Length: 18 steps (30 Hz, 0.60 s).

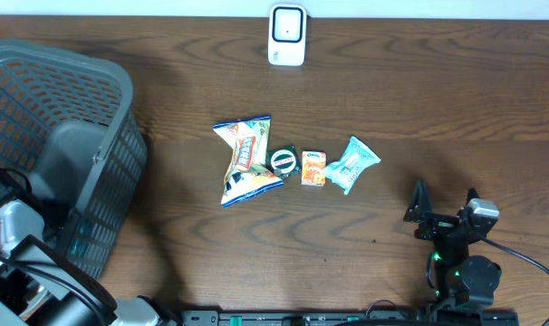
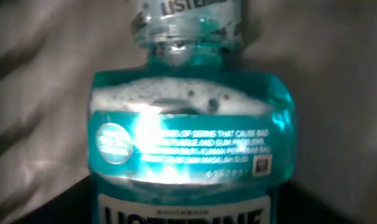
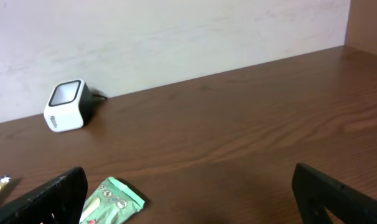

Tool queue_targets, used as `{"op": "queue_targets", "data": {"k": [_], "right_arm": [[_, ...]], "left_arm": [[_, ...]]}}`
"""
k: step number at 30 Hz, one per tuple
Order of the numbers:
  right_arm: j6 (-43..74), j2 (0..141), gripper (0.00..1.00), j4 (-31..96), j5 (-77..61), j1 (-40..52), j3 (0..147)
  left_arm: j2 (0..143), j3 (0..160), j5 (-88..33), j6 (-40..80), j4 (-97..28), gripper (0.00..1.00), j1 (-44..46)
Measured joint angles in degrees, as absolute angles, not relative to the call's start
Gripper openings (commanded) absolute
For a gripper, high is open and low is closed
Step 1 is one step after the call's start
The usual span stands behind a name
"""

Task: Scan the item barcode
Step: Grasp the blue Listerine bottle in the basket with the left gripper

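Sitting at the far left of the table (image 1: 392, 91), a gray mesh basket (image 1: 120, 100) has the left arm reaching down into it. The left wrist view is filled by a clear bottle (image 2: 188, 124) of teal mouthwash with foam at the liquid's top. "LISTERI…" shows on the neck band and "LISTERINE" in large letters on the lower label. A teal strip between them reads "…OF GERMS THAT CAUSE BAD", and the smaller lines under it are too blurred to read. The left gripper (image 2: 188, 211) shows only as dark wedges at the bottom corners, one on each side of the bottle, so I cannot tell whether it is pressing on it.

Mid-table lies a row of four goods: a crumpled snack bag (image 1: 245, 161), a small round pack (image 1: 284, 161), a little orange box (image 1: 313, 168) and a pale teal packet (image 1: 353, 164). Their print is too small to read. A white scanner (image 1: 287, 34) stands at the far edge, above the round pack.

At the lower right, the right gripper (image 1: 445, 201) hangs with its jaws spread wide, holding nothing, well apart from the row.
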<state>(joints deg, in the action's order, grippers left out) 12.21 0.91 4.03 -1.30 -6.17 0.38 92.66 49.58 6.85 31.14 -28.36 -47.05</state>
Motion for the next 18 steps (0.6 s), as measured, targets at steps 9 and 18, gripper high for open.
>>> {"op": "queue_targets", "data": {"k": [9, 18], "right_arm": [[12.2, 0.9, 0.99, 4.0, -1.3, -6.2, 0.4], [12.2, 0.9, 0.99, 4.0, -1.3, -6.2, 0.4]], "left_arm": [[92.7, 49.6, 6.0, 31.2, -28.3, 0.98, -47.2], [92.5, 49.1, 5.8, 30.6, -27.8, 0.64, -47.1]]}}
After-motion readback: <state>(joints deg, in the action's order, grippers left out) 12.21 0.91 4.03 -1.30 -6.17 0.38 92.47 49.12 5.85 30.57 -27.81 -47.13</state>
